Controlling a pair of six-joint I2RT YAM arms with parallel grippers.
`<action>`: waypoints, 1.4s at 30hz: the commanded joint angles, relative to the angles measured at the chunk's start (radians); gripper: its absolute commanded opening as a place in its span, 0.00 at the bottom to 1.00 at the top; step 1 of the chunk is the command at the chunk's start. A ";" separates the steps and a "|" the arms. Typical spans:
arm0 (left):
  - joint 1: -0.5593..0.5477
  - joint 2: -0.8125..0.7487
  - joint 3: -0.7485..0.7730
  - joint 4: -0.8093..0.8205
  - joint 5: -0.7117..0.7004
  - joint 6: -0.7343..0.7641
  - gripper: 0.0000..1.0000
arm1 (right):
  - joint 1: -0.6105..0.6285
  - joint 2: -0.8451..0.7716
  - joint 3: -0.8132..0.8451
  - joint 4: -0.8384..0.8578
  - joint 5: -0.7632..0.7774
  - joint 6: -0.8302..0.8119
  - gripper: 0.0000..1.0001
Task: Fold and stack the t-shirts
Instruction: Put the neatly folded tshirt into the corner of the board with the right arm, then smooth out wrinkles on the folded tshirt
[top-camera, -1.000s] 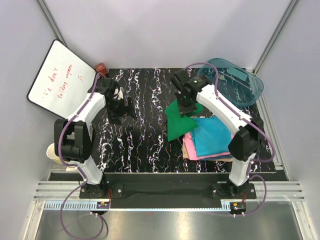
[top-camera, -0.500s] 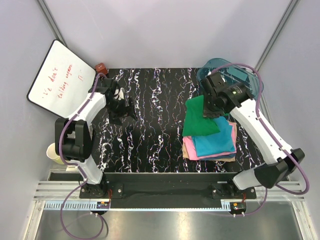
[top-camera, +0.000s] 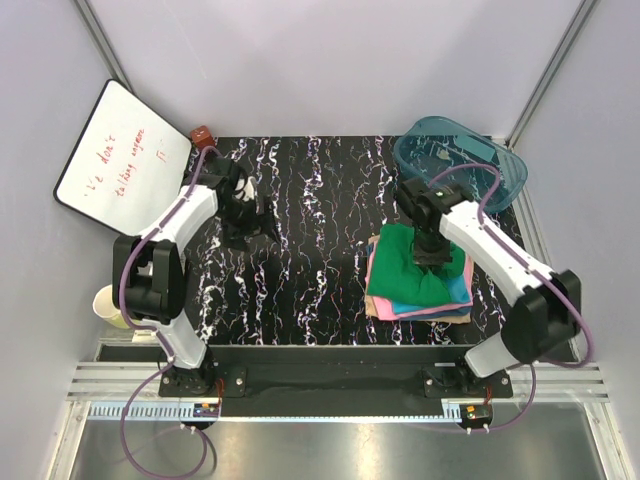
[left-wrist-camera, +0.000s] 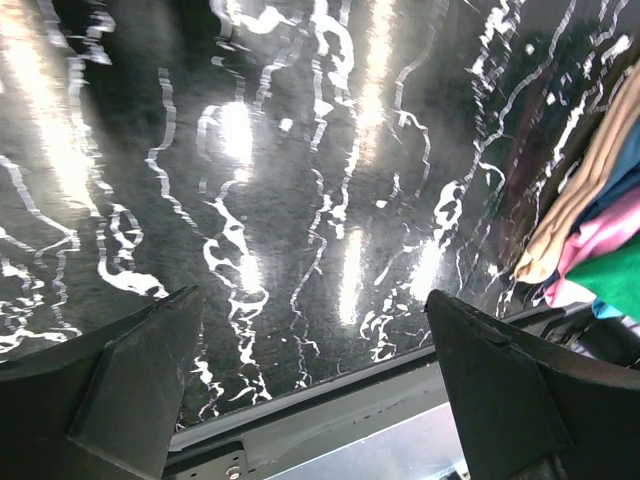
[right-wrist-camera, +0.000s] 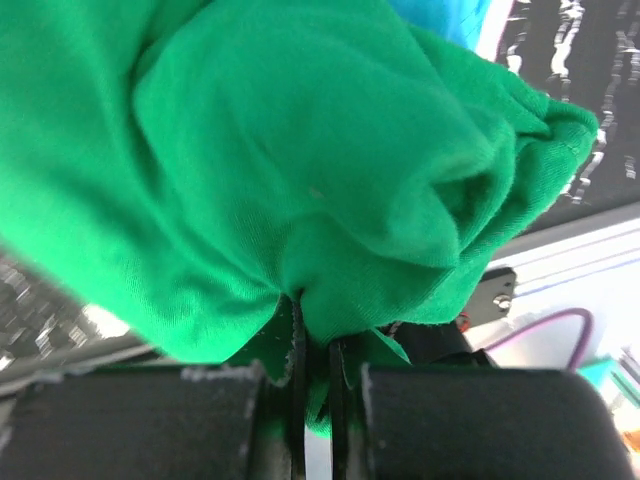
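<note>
A glossy black white-veined tabletop (top-camera: 300, 200) is filling mid-frame, catching glare; pale grey panel walls (top-camera: 330, 60) are enclosing it; a white rectangular whiteboard (top-camera: 120, 155), seemingly marker-scrawled in red, is leaning upper left.

Atop the folded t-shirt stack (top-camera: 456, 293), green t-shirt (top-camera: 400, 266) under right end effector (top-camera: 436, 255).

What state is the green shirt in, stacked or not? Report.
Stacked: green shirt lies on the stack, right fingers shut on its cloth.

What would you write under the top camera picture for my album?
Jaws of the right arm pinch the green shirt on top of the shirt pile.
</note>
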 joint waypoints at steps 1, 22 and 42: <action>-0.051 0.007 0.056 0.014 0.025 -0.011 0.99 | -0.007 0.093 0.041 -0.150 0.137 0.042 0.04; -0.297 0.068 0.193 0.014 0.042 -0.074 0.99 | -0.027 0.071 0.376 -0.239 0.219 0.045 1.00; -0.295 0.114 0.233 -0.035 -0.020 -0.049 0.99 | -0.048 -0.382 -0.546 1.066 -0.852 0.296 0.00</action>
